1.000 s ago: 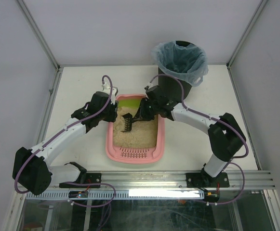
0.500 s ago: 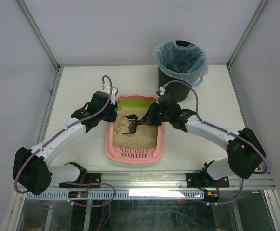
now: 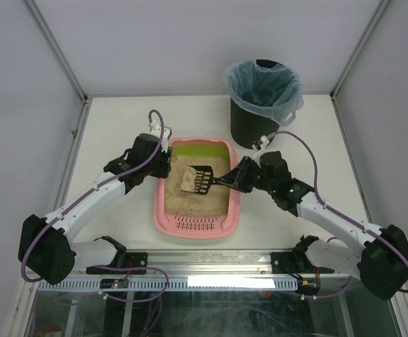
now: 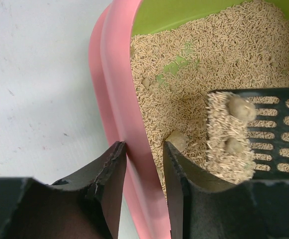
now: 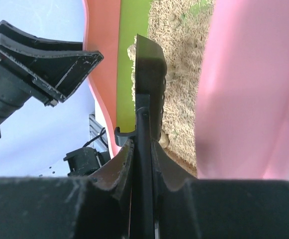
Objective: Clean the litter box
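Pink litter box [image 3: 196,226] lies mid-table nearest us. Our left gripper [image 3: 164,166] clamps its left rim. Our right gripper [image 3: 230,180] clamps a black slotted scoop [image 3: 198,180], which carries litter and clumps [image 4: 241,107] over it. A bagged black bin [image 3: 260,105] stands behind.

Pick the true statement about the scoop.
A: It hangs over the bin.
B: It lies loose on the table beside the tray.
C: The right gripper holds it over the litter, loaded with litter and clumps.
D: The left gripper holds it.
C: the jaws of the right gripper clamp the handle of the scoop, whose slotted blade sits over the litter box carrying litter and two clumps.
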Robot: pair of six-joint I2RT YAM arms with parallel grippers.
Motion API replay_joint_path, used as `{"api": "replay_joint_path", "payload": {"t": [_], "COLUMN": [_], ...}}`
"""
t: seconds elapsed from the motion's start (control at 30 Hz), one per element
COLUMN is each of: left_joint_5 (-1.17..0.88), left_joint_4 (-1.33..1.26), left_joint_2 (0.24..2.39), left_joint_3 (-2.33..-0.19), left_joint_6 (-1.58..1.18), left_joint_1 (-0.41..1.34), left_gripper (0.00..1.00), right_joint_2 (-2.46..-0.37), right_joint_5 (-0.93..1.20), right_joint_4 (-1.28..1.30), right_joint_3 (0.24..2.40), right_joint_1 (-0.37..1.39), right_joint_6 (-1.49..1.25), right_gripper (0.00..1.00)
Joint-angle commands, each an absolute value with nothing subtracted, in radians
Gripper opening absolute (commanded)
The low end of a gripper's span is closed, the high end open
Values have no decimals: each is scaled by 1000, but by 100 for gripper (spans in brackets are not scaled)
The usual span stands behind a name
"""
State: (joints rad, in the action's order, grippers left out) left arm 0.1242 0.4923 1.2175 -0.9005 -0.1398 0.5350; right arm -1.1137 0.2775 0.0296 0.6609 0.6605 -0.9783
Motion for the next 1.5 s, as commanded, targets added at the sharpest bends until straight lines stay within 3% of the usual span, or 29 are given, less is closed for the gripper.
{"api": "replay_joint_path", "payload": {"t": [0.0, 0.17, 0.27, 0.37, 0.47, 0.57, 0.63, 0.73, 0.87, 1.0, 1.07, 1.13, 1.23, 1.37, 1.47], "left_joint_5": [57, 56, 52, 49, 53, 49, 50, 59, 53, 63, 62, 61, 67, 62, 66], "left_joint_4": [459, 459, 459, 459, 459, 459, 459, 458, 459, 459, 459, 459, 459, 459, 459], "left_joint_2": [1210, 1211, 1217, 1214, 1211, 1218, 1215, 1211, 1225, 1217, 1225, 1225, 1213, 1221, 1211], "left_joint_3": [-907, -908, -908, -907, -908, -913, -909, -904, -915, -906, -914, -913, -901, -914, -903], "left_joint_6": [-140, -140, -140, -140, -140, -140, -140, -141, -139, -140, -138, -138, -141, -137, -140], "left_joint_1": [547, 547, 547, 547, 547, 546, 546, 546, 548, 547, 546, 547, 545, 547, 546], "left_gripper": [35, 35, 35, 35, 35, 35, 35, 35, 35, 35, 35, 35, 36, 35, 36], "right_joint_2": [-951, -808, -814, -725, -786, -749, -687, -803, -712, -827, -766, -714, -844, -728, -816], "right_joint_5": [317, 329, 439, 352, 477, 477, 360, 560, 398, 625, 501, 461, 700, 477, 664], "right_joint_4": [-141, -397, -423, -427, -382, -270, -370, -363, -393, -359, -287, -375, -390, -267, -354], "right_joint_3": [543, 324, 320, 247, 355, 375, 295, 399, 292, 417, 388, 318, 428, 389, 453], "right_joint_1": [626, 601, 548, 495, 494, 480, 478, 480, 462, 460, 444, 428, 432, 415, 423], "right_joint_6": [-1085, -1307, -1301, -1396, -1298, -1298, -1336, -1215, -1327, -1183, -1216, -1288, -1187, -1225, -1174], "right_gripper": [0, 0, 0, 0, 0, 0, 0, 0, 0, 0, 0, 0, 0, 0, 0]}}
